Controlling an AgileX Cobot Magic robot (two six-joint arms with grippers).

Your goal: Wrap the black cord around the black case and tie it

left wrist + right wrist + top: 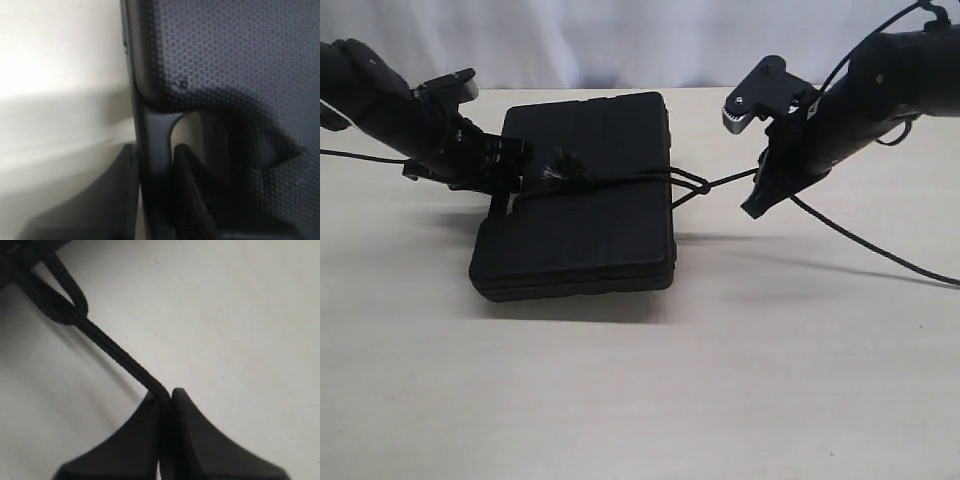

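The right gripper pinches the cord taut, just beyond its loop at the case side; the left gripper clamps the case's opposite edge. The cord crosses the case's top. It looks limp, braided and probably grippy, so it is best held near the loop.

The left arm and right arm are chunky and matte black, the right wearing a bracket with a silvery toothed edge and small screws. A thin black cable loops off it, and the right end effector has wedge-shaped black fingers.
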